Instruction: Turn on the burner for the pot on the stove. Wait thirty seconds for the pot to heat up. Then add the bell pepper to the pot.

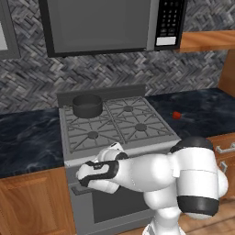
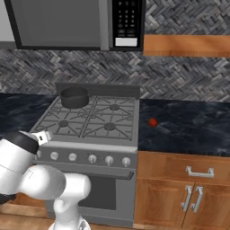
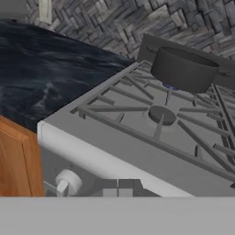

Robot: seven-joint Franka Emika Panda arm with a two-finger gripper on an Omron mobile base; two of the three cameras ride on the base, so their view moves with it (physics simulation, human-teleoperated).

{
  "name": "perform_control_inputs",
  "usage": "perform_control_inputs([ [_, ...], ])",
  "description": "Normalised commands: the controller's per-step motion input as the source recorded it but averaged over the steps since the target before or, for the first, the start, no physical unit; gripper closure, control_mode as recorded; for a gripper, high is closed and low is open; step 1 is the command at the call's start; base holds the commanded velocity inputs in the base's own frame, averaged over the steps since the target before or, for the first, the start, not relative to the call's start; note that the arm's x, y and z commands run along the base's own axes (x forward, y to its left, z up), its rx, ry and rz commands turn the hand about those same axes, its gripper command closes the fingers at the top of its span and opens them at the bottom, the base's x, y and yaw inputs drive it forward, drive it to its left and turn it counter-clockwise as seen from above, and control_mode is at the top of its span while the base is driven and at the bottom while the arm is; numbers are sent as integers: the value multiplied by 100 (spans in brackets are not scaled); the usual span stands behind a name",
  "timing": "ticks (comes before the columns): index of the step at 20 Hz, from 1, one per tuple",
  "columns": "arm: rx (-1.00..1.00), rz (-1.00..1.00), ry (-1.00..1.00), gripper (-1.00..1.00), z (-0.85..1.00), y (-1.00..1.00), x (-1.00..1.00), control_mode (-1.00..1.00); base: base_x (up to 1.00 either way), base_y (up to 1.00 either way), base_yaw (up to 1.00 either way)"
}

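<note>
My gripper is pinched shut on nothing by the stove's front-left corner; pot sits back-left.

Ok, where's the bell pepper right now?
The bell pepper lies on the dark counter just right of the stove, apart from the pot on the back-left burner.

Arm bent low leftward, end effector fully closed.
</note>
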Motion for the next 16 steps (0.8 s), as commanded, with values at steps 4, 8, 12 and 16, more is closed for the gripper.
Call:
perform_control_inputs([
  [4, 0, 0, 0, 100, 0, 0, 0, -100, 0, 0, 0],
  [8, 0, 0, 0, 100, 0, 0, 0, -100, 0, 0, 0],
  [12, 0, 0, 0, 100, 0, 0, 0, -100, 0, 0, 0],
  [16, 0, 0, 0, 100, 0, 0, 0, -100, 0, 0, 0],
])
